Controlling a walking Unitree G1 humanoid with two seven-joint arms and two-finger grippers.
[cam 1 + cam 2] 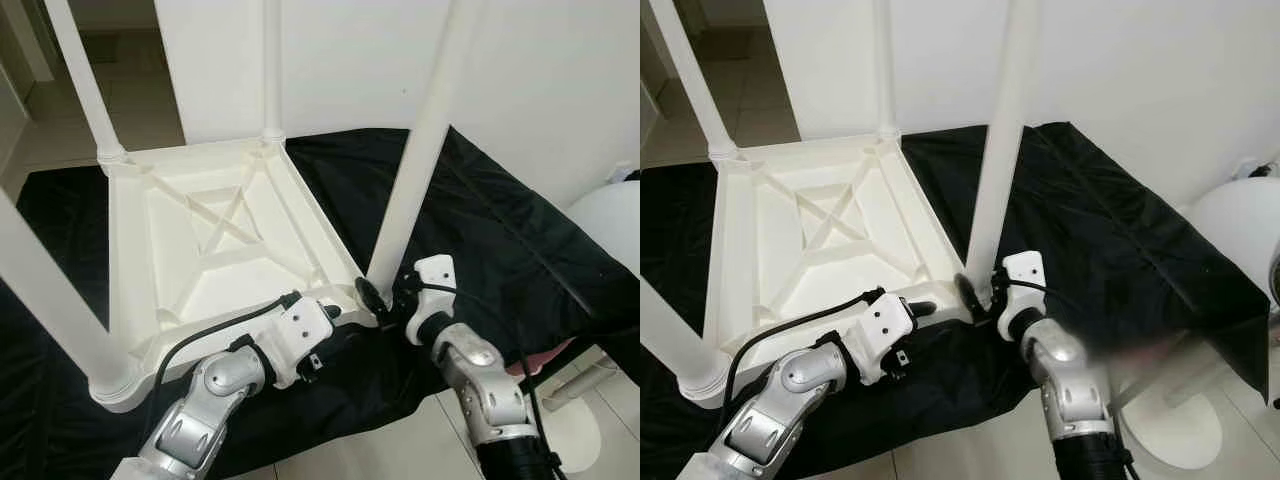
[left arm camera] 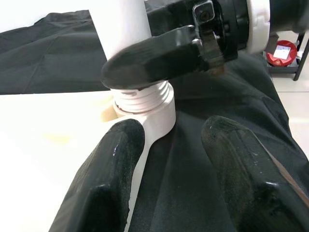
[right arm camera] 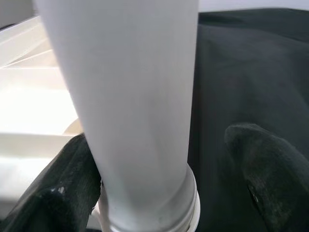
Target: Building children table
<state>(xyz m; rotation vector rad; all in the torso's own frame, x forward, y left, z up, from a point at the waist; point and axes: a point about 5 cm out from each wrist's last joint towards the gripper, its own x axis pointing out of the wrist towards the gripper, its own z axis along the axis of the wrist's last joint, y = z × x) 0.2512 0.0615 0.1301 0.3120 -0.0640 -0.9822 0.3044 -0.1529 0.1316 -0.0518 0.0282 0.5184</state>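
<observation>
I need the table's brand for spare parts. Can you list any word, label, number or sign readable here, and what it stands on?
None can be read.
The upturned white table and its legs carry no visible print.
The black cloth is plain.
A red object in the left wrist view may bear a label, too small and blurred to read.

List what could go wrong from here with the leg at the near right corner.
1. The leg leans and its thread rings show above the socket, so it may not be fully seated and could cross-thread or drop out.
2. The right gripper looks open around the leg's base; one finger touches, the other stands clear, so it may slip.
3. The left gripper, open at the table corner, could get pinched.
</observation>
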